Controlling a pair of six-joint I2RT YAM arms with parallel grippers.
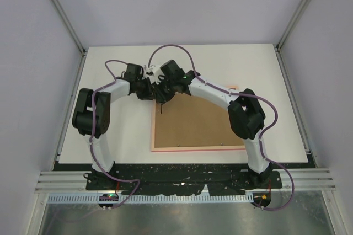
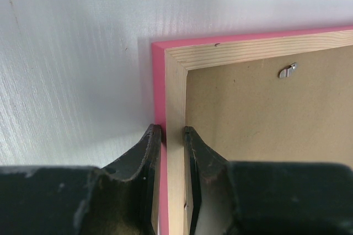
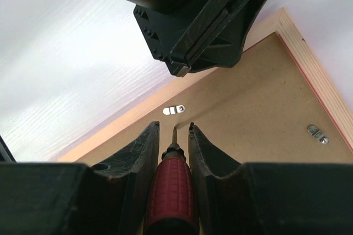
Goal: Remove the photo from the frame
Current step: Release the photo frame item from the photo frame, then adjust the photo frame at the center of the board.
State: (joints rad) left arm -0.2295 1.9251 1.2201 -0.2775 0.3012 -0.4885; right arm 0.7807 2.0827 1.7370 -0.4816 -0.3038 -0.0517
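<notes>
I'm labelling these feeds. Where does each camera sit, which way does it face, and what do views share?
Top external: above and behind the robot, looking down at the white table; the left arm and right arm meet over the face-down thin pink picture frame.
Left wrist: low, facing the frame's corner; left gripper clamped on its rail.
Right wrist: facing a small metal clip; right gripper holds a red-handled screwdriver.
Shared: all three show the plain brown backing board.

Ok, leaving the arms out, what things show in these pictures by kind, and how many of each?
Pink frame: 1
Brown backing board: 1
Metal turn clips, counted in the right wrist view: 2
Red-handled tool: 1
Total: 5
</notes>
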